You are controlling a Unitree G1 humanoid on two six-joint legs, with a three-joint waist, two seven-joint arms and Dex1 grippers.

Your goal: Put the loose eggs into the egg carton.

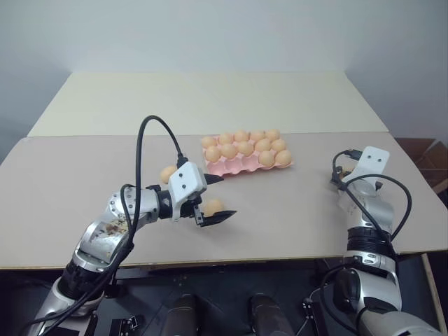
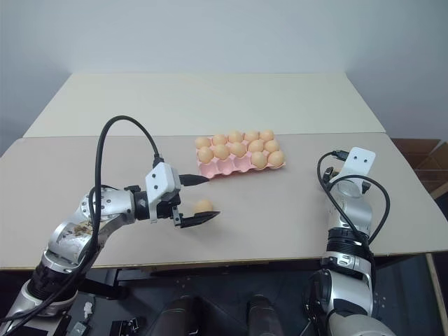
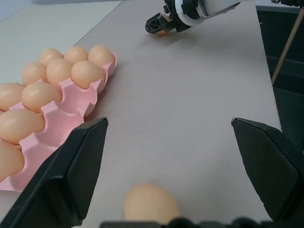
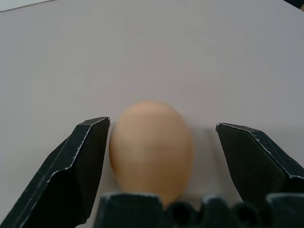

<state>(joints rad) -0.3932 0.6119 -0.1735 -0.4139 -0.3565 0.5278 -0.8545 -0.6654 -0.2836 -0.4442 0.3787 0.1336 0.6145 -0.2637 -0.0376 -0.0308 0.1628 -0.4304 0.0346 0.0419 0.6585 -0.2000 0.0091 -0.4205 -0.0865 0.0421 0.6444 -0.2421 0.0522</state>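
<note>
The pink egg carton [image 1: 225, 168] lies mid-table, its far cups filled with several tan eggs and its near row partly bare. One loose egg [image 1: 213, 207] rests on the table below the spread fingers of my left gripper [image 1: 227, 196], which is open and just short of the carton. A second loose egg [image 1: 168, 173] lies behind that gripper's wrist. At the table's right, my right gripper [image 4: 161, 124] is open around a third loose egg [image 4: 151, 147] lying on the table, with a gap beside one finger. The left wrist view also shows this right gripper [image 3: 156, 26].
The beige table [image 1: 294, 210] has bare surface between the carton and the right arm. A second, paler table [image 1: 210, 98] adjoins it at the back. A black cable [image 1: 143, 150] loops above my left forearm. The near table edge runs just below both arms.
</note>
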